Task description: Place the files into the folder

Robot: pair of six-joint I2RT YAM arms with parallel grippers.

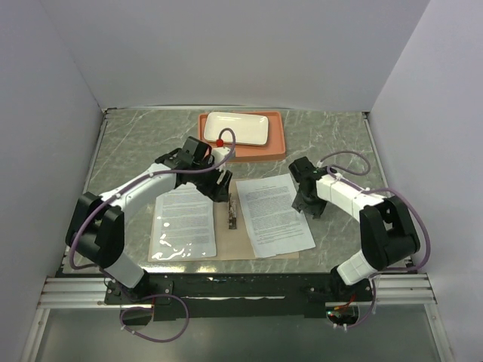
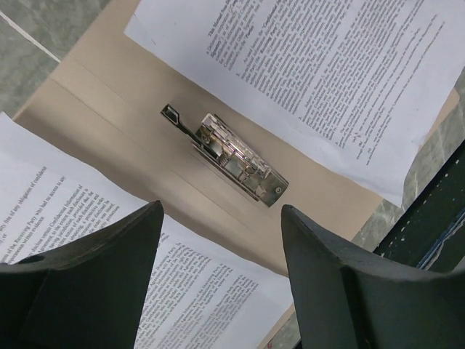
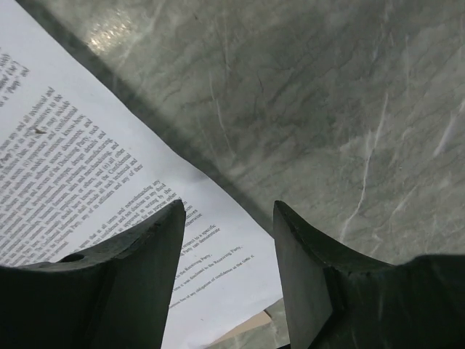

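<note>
Overhead, left file (image 1: 185,219) and right file (image 1: 273,215) flank the clip (image 2: 236,158) of the open folder (image 1: 226,243) at nine and three o'clock. Left gripper (image 1: 219,185) and right gripper (image 1: 306,197) hover, jaws spread, probably ready to tuck them.

Left arm (image 1: 132,188) and right arm (image 1: 349,197): white link shells, black joint housings, black bases. Mauve cable (image 1: 346,153) looped along each. Left gripper (image 2: 221,214) and right gripper (image 3: 229,207): matte black fingers (image 2: 94,283), broad, tapering to blunt tips; small round hole in one finger of each pair.
</note>
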